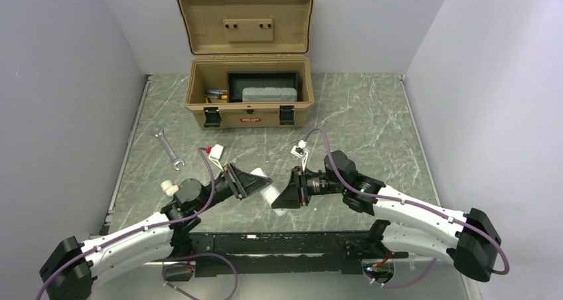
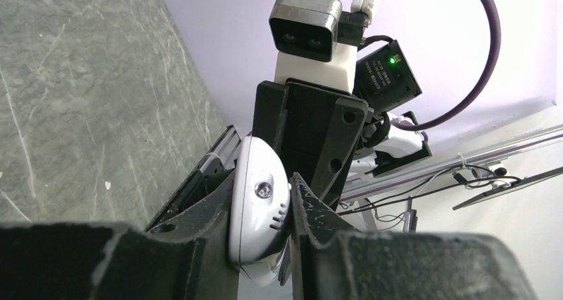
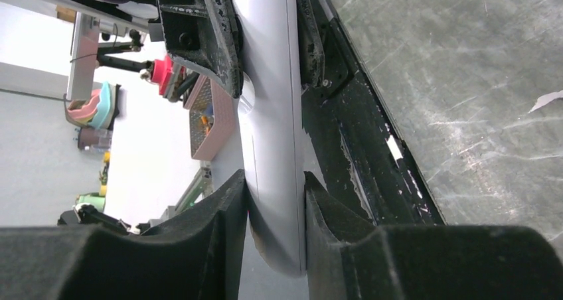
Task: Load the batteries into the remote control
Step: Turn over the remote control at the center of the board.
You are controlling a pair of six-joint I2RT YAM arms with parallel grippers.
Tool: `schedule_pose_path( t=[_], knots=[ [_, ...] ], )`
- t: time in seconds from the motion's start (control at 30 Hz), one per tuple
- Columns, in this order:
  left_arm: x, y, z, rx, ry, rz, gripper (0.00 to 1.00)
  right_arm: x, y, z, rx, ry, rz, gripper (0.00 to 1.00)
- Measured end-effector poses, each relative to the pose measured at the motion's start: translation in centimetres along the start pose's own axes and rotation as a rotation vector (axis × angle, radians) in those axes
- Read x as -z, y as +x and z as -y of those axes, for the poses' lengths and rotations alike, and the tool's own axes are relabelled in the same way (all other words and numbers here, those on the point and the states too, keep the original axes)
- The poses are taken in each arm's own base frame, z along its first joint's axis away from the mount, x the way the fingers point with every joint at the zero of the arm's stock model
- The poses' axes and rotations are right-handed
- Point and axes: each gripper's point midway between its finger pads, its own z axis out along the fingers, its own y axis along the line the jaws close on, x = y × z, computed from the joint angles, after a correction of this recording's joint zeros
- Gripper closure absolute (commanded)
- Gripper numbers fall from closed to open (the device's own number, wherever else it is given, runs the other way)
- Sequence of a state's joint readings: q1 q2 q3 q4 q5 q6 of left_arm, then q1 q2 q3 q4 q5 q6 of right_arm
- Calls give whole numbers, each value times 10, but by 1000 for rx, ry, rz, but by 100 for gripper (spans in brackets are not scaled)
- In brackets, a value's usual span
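Remote control (image 2: 255,207): white plastic, smooth, slight sheen; small glossy clear lens at its end
Left gripper (image 2: 260,180) fingers (image 2: 319,227): black plastic, matt, grainy
Right gripper (image 3: 273,177) fingers (image 3: 212,240): same black matt, rough texture
Table (image 1: 372,114): grey-green marble-look top, pale veins, low sheen, fine scratches
Edge rail (image 3: 358,154): black, scuffed, white flecks
Toolbox (image 1: 249,111): tan plastic, matt
Wrench (image 1: 167,147): bare silvery metal
Left arm (image 1: 126,237): white plastic shell, smooth, semi-gloss

remote control (image 2: 255,207) apparently above table (image 1: 372,127), toolbox (image 1: 249,112) behind
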State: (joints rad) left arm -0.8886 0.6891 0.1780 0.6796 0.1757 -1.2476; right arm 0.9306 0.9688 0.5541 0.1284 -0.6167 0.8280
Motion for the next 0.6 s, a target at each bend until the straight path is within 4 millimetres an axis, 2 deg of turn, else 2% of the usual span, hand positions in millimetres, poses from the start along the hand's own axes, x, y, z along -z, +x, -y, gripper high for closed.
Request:
schedule_pose_path(
  t=[0.03, 0.07, 0.13, 0.23, 0.33, 0.37, 0.6],
  knots=[
    [0, 0, 1, -5, 1, -1, 99, 0, 0, -1, 4, -7, 0, 96],
    [-1, -1, 2, -8, 1, -1, 91, 0, 0, -2, 6, -12, -1, 100],
    [-1, -1, 4, -15, 0, -3, 65, 0, -1, -4, 10, -21, 0, 100],
    [-2, -3, 5, -28, -4, -2, 47, -1, -3, -5, 12, -28, 6, 100],
    [-4, -4, 9, -39, -5, -9, 5, -2, -5, -2, 5, -15, 16, 100],
    [-5, -5, 12, -45, -5, -10, 1, -2, -7, -1, 6, -8, 26, 100],
    [-7, -16, 14, -54, -115, -1, 1, 12, -23, -3, 71, 48, 136, 100]
  ],
)
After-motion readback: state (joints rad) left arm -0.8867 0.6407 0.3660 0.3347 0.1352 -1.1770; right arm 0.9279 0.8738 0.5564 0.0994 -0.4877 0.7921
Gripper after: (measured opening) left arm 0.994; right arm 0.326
